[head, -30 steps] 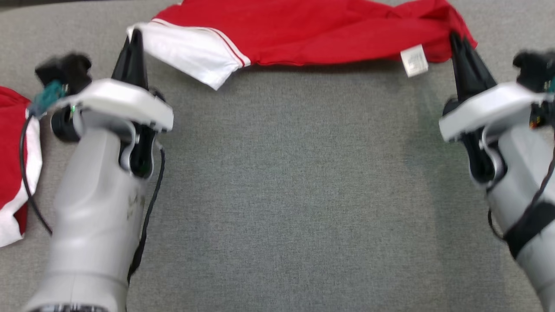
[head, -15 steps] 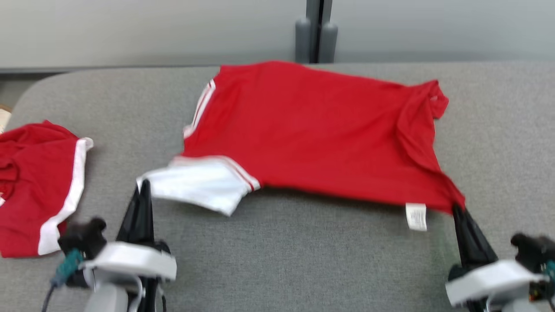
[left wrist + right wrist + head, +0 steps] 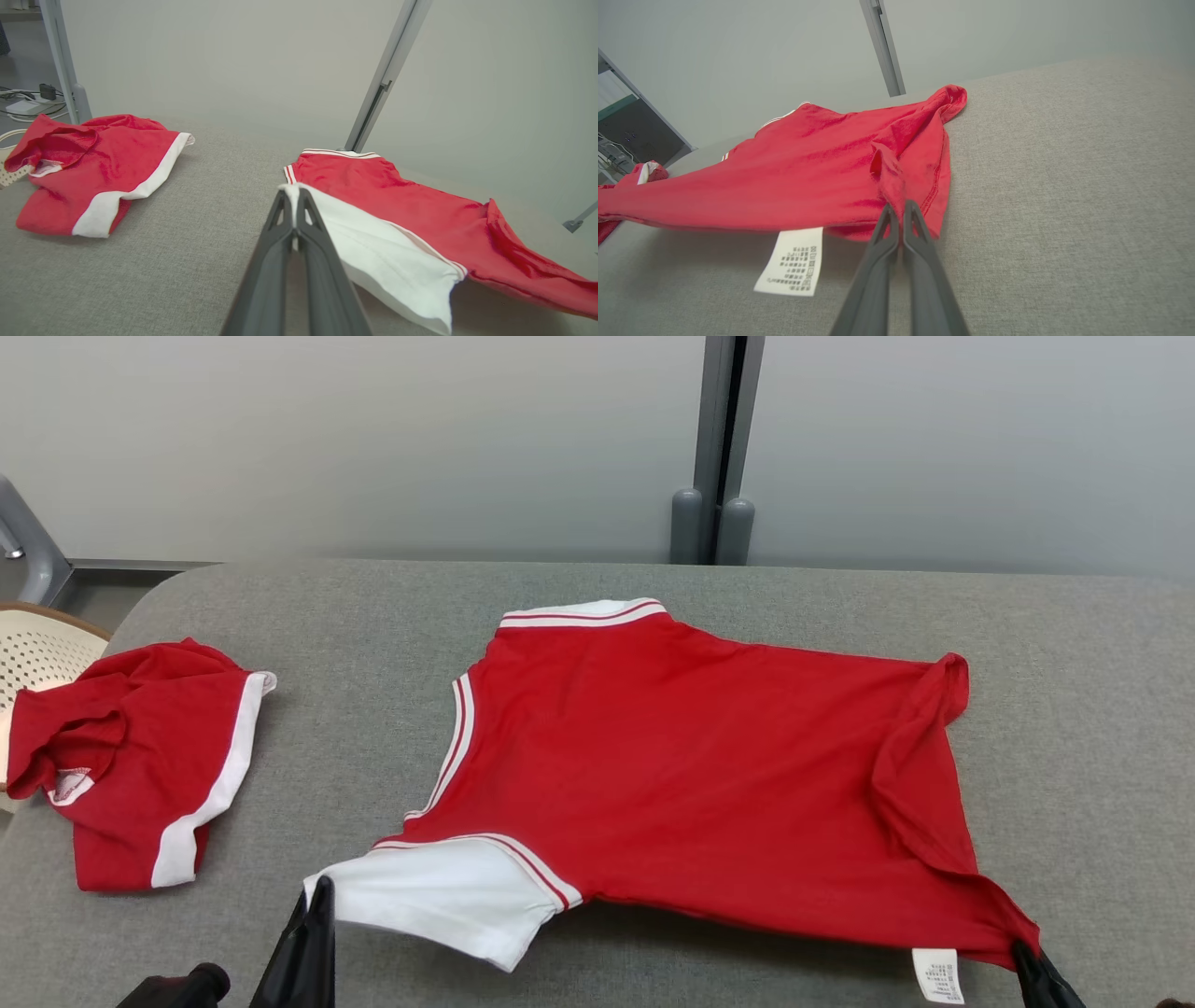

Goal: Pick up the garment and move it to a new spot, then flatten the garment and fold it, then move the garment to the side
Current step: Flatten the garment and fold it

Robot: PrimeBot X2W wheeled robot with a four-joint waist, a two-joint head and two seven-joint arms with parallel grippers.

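Left gripper (image 3: 293, 193) clamps garment (image 3: 691, 775) sleeve, right gripper (image 3: 901, 207) probably its hem corner; pull taut, lower evenly by table (image 3: 373, 616) front edge.

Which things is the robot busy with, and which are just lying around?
Busy with: the spread red shirt; the left hand, pinching its white sleeve; the right hand, pinching a bottom corner.
Just lying around: the crumpled red garment; the pale basket.

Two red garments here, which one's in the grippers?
The spread-out shirt in the middle: left gripper pinches its white sleeve, right gripper its red hem corner. The crumpled garment at the left lies free.
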